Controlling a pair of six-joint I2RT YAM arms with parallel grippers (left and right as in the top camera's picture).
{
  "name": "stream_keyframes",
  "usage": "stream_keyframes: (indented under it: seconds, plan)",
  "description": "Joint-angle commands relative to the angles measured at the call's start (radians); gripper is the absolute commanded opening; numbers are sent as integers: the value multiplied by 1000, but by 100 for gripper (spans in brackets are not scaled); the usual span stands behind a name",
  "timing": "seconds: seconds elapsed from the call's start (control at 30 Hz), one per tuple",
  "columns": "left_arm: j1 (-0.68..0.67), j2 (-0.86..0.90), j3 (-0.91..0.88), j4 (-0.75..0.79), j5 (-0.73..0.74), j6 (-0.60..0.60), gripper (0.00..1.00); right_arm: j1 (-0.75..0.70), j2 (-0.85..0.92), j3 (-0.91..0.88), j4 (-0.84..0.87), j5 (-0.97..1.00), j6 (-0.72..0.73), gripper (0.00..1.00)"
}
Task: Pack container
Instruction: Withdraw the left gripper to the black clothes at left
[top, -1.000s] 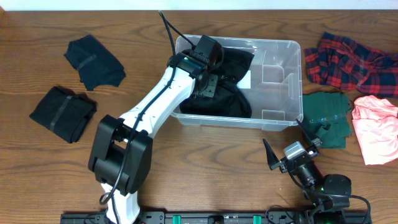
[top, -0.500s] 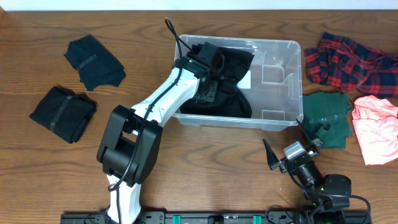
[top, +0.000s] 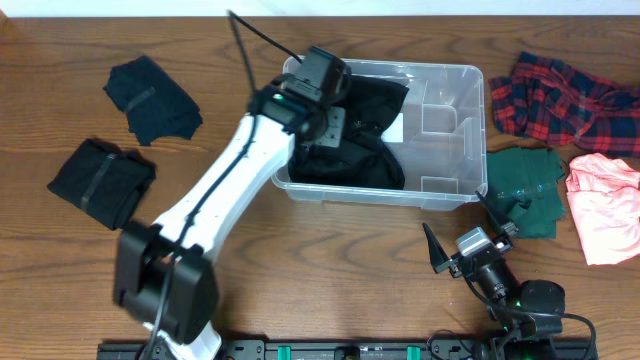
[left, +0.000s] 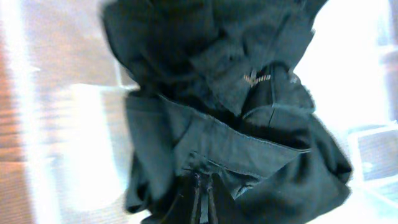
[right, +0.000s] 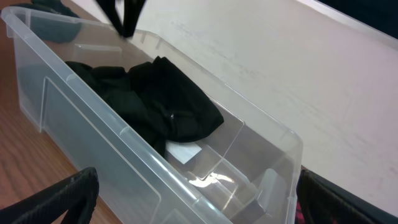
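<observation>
Left gripper (left: 202, 190) narrow, jaws pressed together, tips down in the air above the black garment (top: 362, 140) inside the container (top: 447, 72). Cannot tell whether any cloth is pinched between them. In the overhead view the left gripper sits over the 9 o'clock half of the container, with the white arm running off toward 7 o'clock.

Right gripper (top: 466, 230) spread wide, holding nothing, parked low over the surface (top: 330, 270) at 5 o'clock, just off the container's near corner. Its wrist camera looks along the container's long wall.

Container is at 12 o'clock on the surface, clear plastic, upright and open-topped. Black garment is bunched in the 9 o'clock half, covering most of that side's floor. White label (top: 397, 127) shows on the base at the garment's 3 o'clock edge. The 3 o'clock half shows bare base and moulded notches.

Outside the container:
- Two folded black pieces lie on the surface, one at 10 o'clock (top: 150, 97) and one at 9 o'clock (top: 100, 182), apart from each other.
- Red plaid cloth (top: 565, 100) lies at 2 o'clock, near the container's end wall.
- Green cloth (top: 528, 185) at 3 o'clock is just beside the container's corner.
- Pink cloth (top: 605, 210) lies against the green one's far edge, near the frame border.
</observation>
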Motion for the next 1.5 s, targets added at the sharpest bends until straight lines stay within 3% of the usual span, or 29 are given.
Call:
stream_keyframes:
  seconds: [0.0, 0.63, 0.93, 0.97, 1.03, 1.23, 1.47]
  plan:
    - [44, -40, 21, -4, -6, -10, 7, 6, -5, -2, -2, -6, -10, 99]
    - [573, -89, 9, -173, -116, -37, 7, 6, -5, -2, -2, -6, -10, 99]
    - [755, -72, -53, -172, -145, -129, 15, 6, -5, -2, -2, -6, -10, 99]
    - [768, -72, -66, -169, -147, -129, 23, 6, -5, -2, -2, -6, -10, 99]
    - [785, -71, -93, -157, -155, -130, 27, 6, -5, -2, -2, -6, -10, 99]
    - [824, -71, -211, -50, -198, -235, 83, 6, -5, -2, -2, -6, -10, 99]
    - [841, -71, -322, 105, -198, -283, 88, 6, -5, -2, -2, -6, -10, 99]
